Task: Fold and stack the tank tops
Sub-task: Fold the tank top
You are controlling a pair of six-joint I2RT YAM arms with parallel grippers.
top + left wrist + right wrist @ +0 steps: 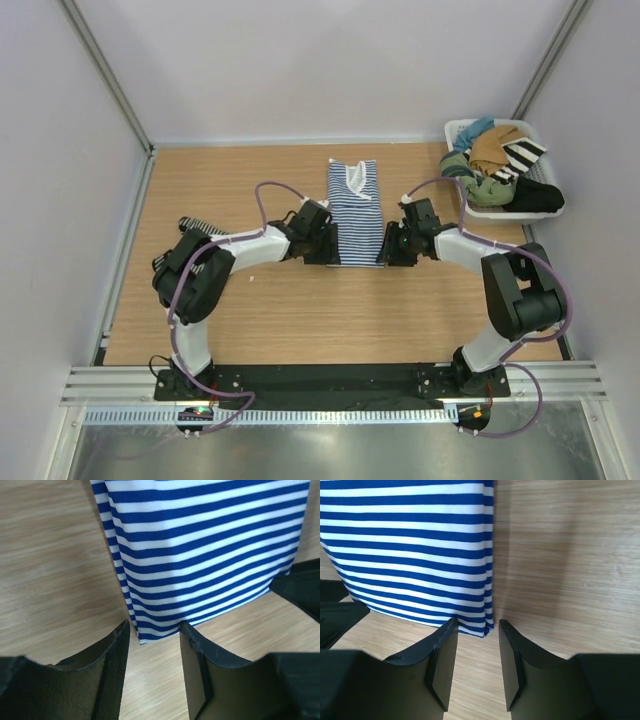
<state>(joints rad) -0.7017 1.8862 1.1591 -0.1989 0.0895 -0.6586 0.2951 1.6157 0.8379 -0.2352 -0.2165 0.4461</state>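
Between the left gripper and right gripper, both with jaws parted and empty, the blue-and-white tank top lies folded narrow, likely soft and limp, best pinched at its near corners

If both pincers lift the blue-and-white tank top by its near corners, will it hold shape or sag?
Probably sags: the blue-and-white tank top lies flat in thin folded layers, looking floppy and light. Its stacked edges by the right pincer may separate when lifted.
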